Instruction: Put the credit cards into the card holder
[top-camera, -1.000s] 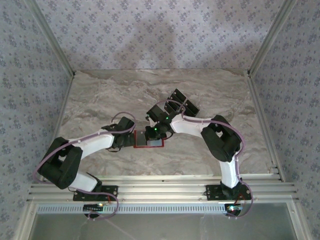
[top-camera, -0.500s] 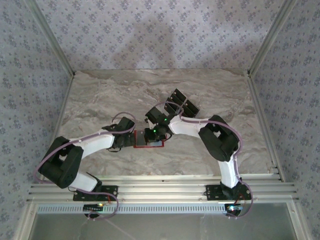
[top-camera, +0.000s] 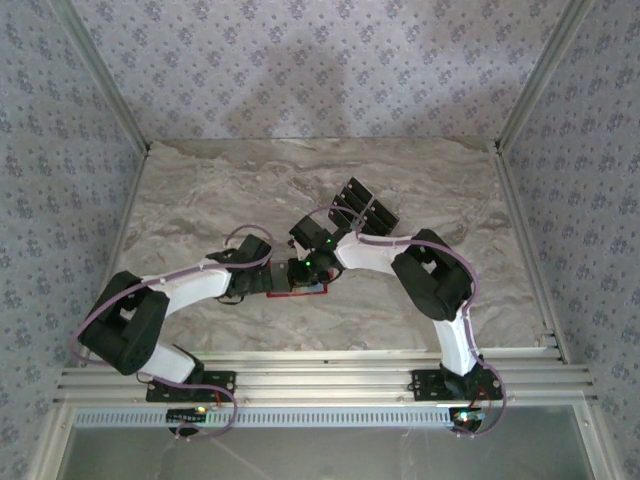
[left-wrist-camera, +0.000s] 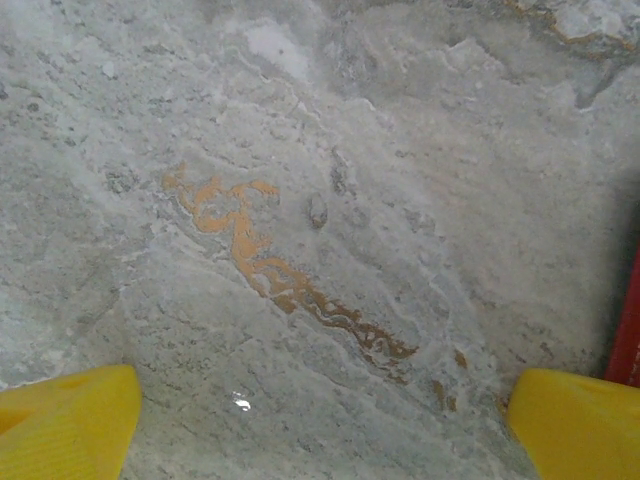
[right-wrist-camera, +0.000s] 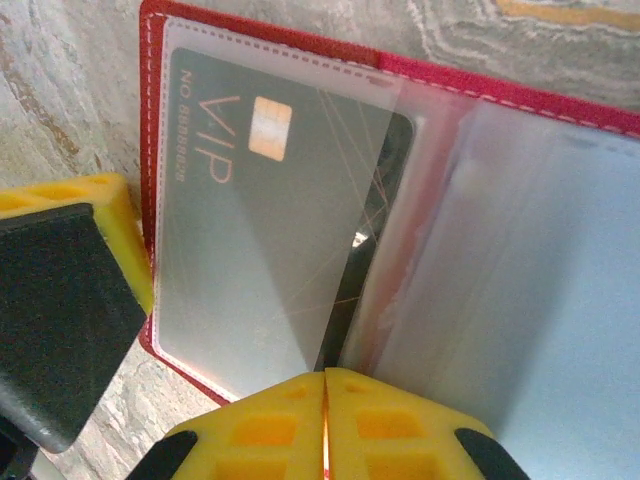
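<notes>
The right pincer (right-wrist-camera: 325, 410) is closed, its yellow tips pressed together at the near edge of the open red card holder (right-wrist-camera: 430, 75), against a clear sleeve leaf. I cannot tell whether it pinches that leaf. A black VIP credit card (right-wrist-camera: 250, 220) sits inside a sleeve. The left pincer (left-wrist-camera: 320, 425) gapes wide, holding nothing, just beside the card holder on the marble tabletop (left-wrist-camera: 300, 150). More credit cards (top-camera: 362, 205) lie farther back.

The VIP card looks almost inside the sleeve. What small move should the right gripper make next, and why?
Probably nudge the VIP card deeper into its sleeve with the shut right gripper: the card's right strip seems bare past the sleeve's edge in the card holder, so it looks not fully seated.
</notes>
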